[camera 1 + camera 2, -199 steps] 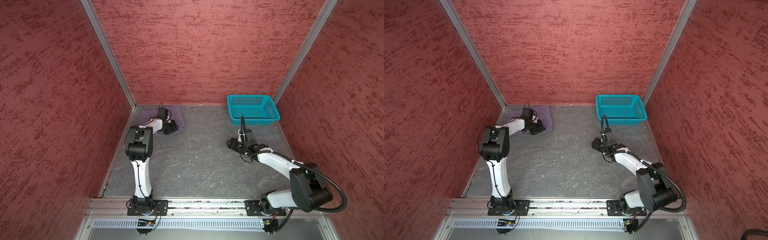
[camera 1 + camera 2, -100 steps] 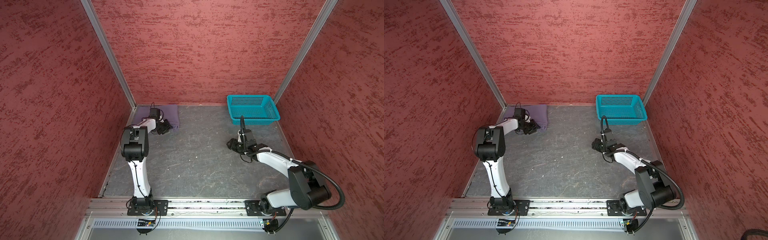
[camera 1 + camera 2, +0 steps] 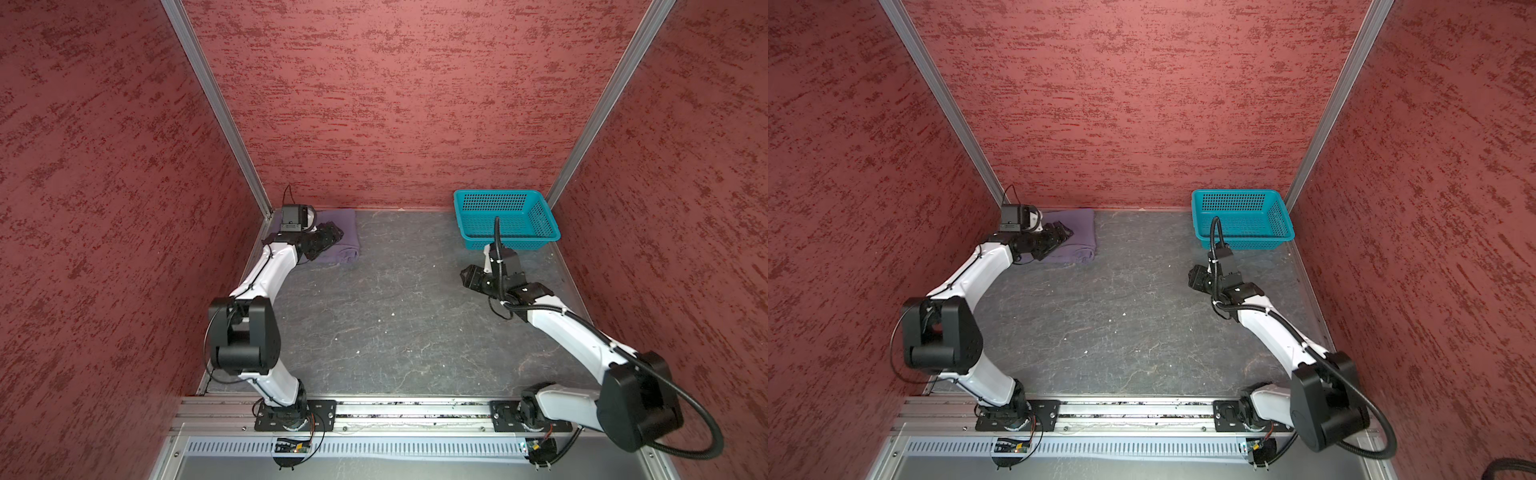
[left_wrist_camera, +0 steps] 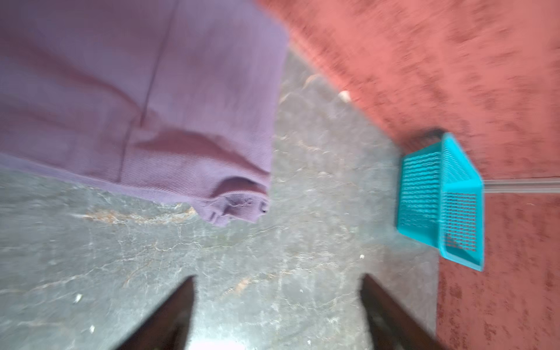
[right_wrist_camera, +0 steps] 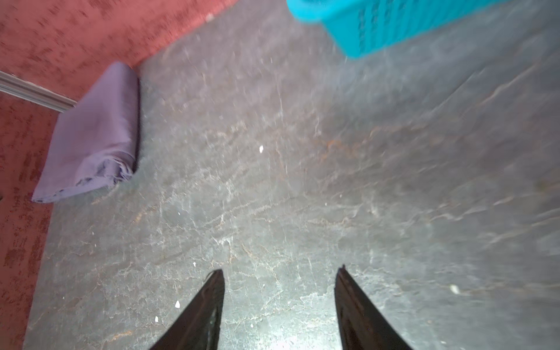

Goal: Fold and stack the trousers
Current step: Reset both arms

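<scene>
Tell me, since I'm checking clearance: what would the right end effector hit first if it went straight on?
Probably the bare table: the right end effector tilts down toward it, trousers and basket off to either side. Depth is unclear.

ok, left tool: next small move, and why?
Probably lift the left tool back, clear of the trousers: they lie folded in the far corner, and the tool stands open with nothing between its fingers.
</scene>
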Tool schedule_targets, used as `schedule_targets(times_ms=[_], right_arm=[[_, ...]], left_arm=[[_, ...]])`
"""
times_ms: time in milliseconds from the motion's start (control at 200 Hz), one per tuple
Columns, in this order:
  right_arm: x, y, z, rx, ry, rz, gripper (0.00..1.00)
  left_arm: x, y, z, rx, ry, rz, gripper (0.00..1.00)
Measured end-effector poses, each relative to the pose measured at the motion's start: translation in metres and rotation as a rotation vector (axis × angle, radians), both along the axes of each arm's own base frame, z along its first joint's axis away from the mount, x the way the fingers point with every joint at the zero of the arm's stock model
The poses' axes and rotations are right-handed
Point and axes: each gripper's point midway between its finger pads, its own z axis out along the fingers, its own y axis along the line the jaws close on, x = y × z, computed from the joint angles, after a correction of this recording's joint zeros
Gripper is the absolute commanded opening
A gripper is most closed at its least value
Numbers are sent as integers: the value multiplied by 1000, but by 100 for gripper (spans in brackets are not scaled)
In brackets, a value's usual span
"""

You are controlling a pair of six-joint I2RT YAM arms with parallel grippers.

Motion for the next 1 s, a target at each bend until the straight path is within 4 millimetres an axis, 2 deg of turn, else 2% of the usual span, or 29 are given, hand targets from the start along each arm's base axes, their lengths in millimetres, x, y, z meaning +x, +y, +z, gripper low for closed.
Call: schedule_targets(times_ms=[80, 200, 291, 326, 481, 581, 651, 812, 1002], right_arm=[[-2, -11, 32, -34, -96, -20, 65], [-11, -31, 76, -90, -237, -72, 76], [-21, -48, 102, -133, -324, -129, 89], [-24, -55, 110, -147, -351, -152, 98], [-42, -77, 141, -180, -455, -234, 99], [-50, -86, 146, -188, -489, -269, 99], [-56, -90, 143, -194, -510, -283, 99], [-63, -96, 122, -239, -544, -280, 99], [-58, -93, 97, -352, -583, -221, 99]], left_arm=[[-17, 2, 30, 6, -78, 9, 99], [-47, 9, 54, 15, -157, 35, 99], [-67, 18, 64, 22, -206, 64, 99], [-75, 23, 66, 27, -225, 79, 100], [-103, 33, 69, 44, -281, 111, 100], [-111, 39, 62, 56, -287, 130, 100], [-116, 43, 54, 66, -289, 146, 100], [-127, 47, 38, 87, -307, 173, 99], [-118, 53, 24, 166, -376, 159, 99]])
